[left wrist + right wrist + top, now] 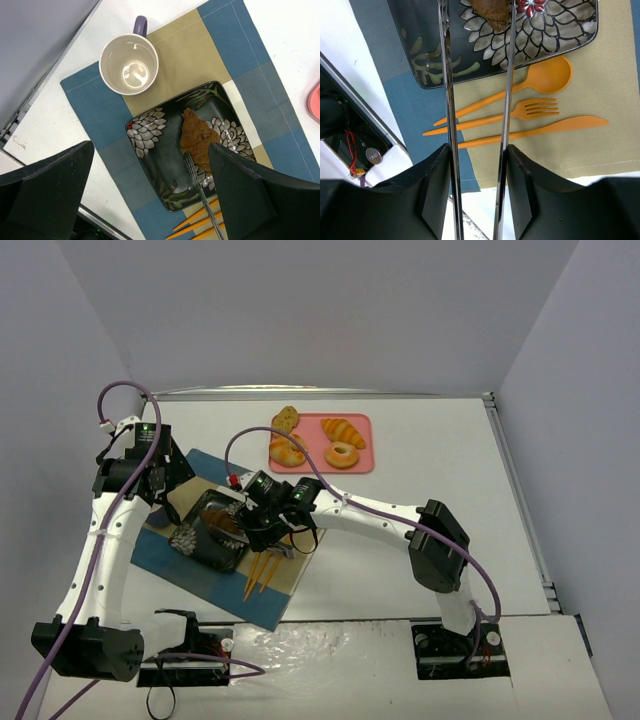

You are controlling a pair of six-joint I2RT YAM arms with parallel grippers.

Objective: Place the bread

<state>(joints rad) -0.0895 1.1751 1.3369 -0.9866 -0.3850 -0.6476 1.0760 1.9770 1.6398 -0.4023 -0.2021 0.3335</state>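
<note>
The bread (pixel 198 142), a dark brown wedge, lies on the black floral plate (pixel 160 165). It also shows at the top of the right wrist view (pixel 492 12) and faintly from above (pixel 226 523). My right gripper (pixel 477 150) is shut on a pair of metal tongs (pixel 446 75). The tongs' two arms stand apart and reach over the plate (pixel 425 40), with the bread between their tips. I cannot tell whether they touch it. From above, the right gripper (pixel 272 508) is over the plate's right side. My left gripper (pixel 150 200) is open and empty, high above the plate.
The plate sits on a blue and tan placemat (pixel 200 45). A white mug (pixel 129 64) stands at its corner. An orange spoon, fork (pixel 520 112) and knife lie beside the plate. A pink tray (pixel 360 425) at the back holds a croissant, a donut and other pastries.
</note>
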